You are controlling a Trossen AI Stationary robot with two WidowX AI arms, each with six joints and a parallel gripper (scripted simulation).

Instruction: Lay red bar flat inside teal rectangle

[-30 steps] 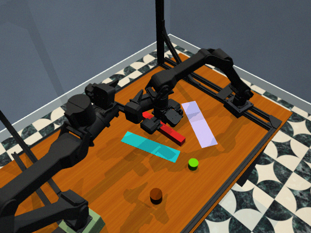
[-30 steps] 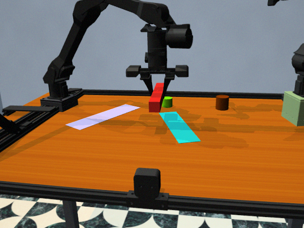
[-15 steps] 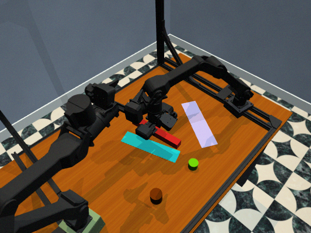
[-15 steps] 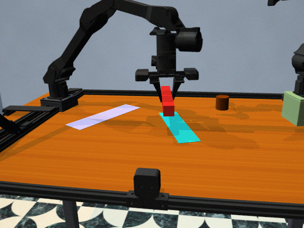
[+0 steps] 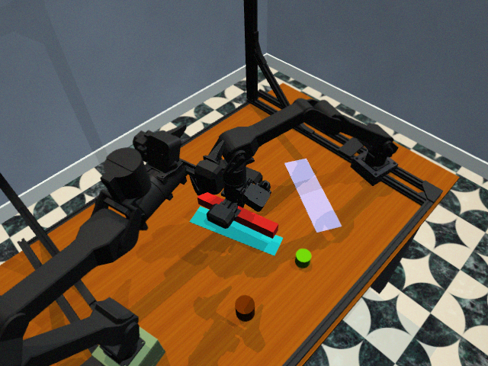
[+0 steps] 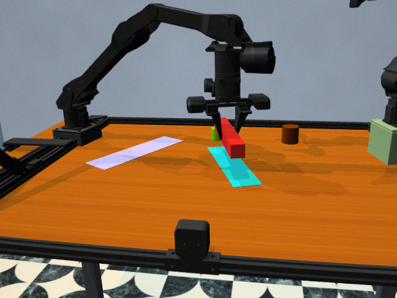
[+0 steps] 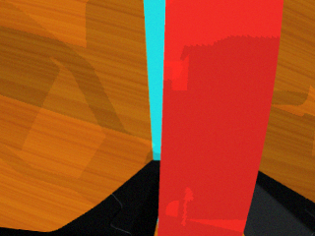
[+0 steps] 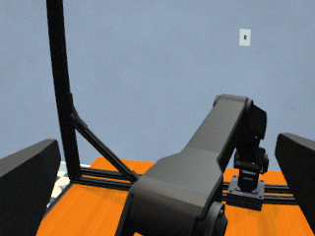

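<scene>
- Red bar (image 5: 258,221) (image 6: 232,141) (image 7: 217,123): up in the air, pinched in left gripper (image 5: 238,204) (image 6: 229,135) (image 7: 198,171), 1 finger on each long side.
- Left gripper points down, grips bar between its ends; both ends stick out past the fingers.
- Bar looks about level, lengthwise roughly along teal rectangle (image 5: 252,236) (image 6: 239,168) (image 7: 156,74).
- Bar not laid down: gap under it in exterior view, dark shadow on the teal. Exact overlap from above, cannot tell.
- Left wrist view: bar fills the middle, thin teal strip along 1 side.
- Lavender rectangle (image 5: 313,194) (image 6: 138,152): flat on table (image 5: 275,291) (image 6: 128,198), bar off it, well apart from the teal.
- Right gripper (image 5: 203,133) (image 8: 167,162): spread wide, nothing between its 2 fingers, up in the air. Left arm shows ahead, between the fingers in right wrist view.
- Right gripper looks near left arm in top view; gap between them, cannot tell.
- Green cylinder (image 5: 303,256) (image 6: 214,133): upright on table, near 1 end of the teal, apart from it. Partly hidden by bar and finger in exterior view.
- Brown cylinder (image 5: 245,307) (image 6: 289,133): upright on table, apart from both rectangles.
</scene>
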